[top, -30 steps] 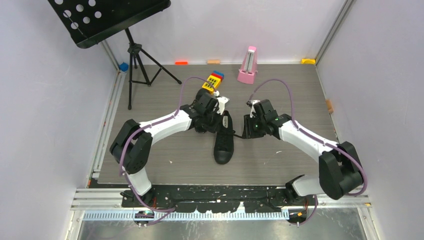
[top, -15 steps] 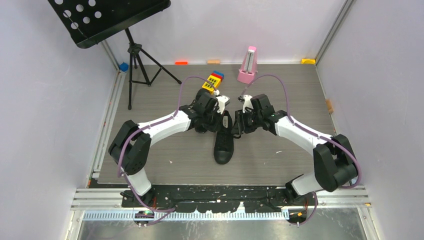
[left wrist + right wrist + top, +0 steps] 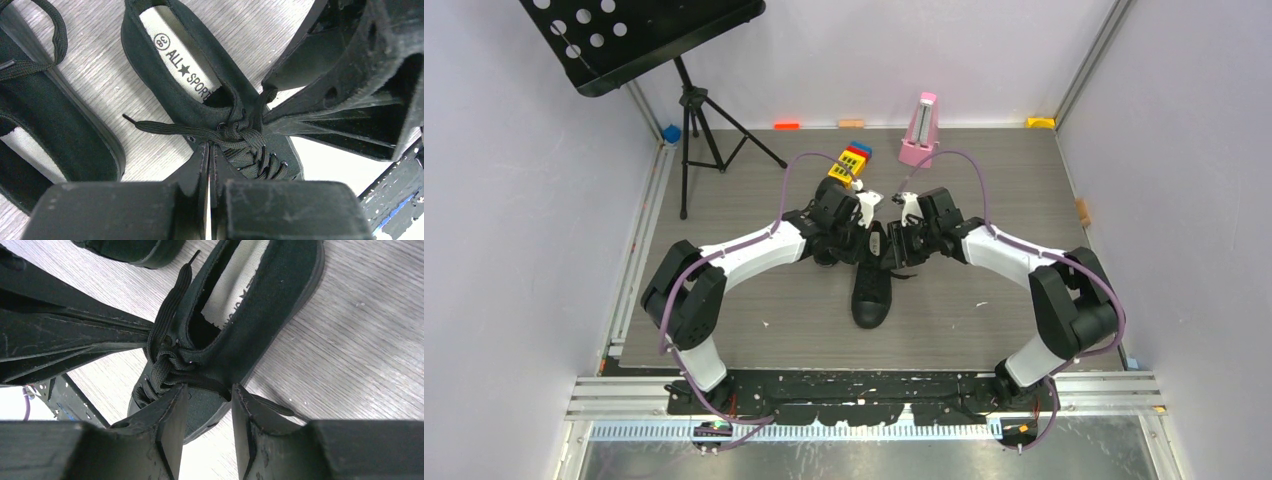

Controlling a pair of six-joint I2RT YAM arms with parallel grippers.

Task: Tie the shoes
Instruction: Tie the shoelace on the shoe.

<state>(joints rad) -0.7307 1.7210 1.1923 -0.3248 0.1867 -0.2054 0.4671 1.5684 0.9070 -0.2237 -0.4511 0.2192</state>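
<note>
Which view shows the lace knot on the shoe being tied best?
Left wrist: the knot lies centred, its strands distinct. Right wrist shows it side-on at the throat of the shoe. Top external: too small to make out.

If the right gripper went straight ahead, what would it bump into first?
Probably the shoe. The right gripper points, jaws apart, at its laced side just beside the knot. It looks very close, though depth is hard to judge.
</note>
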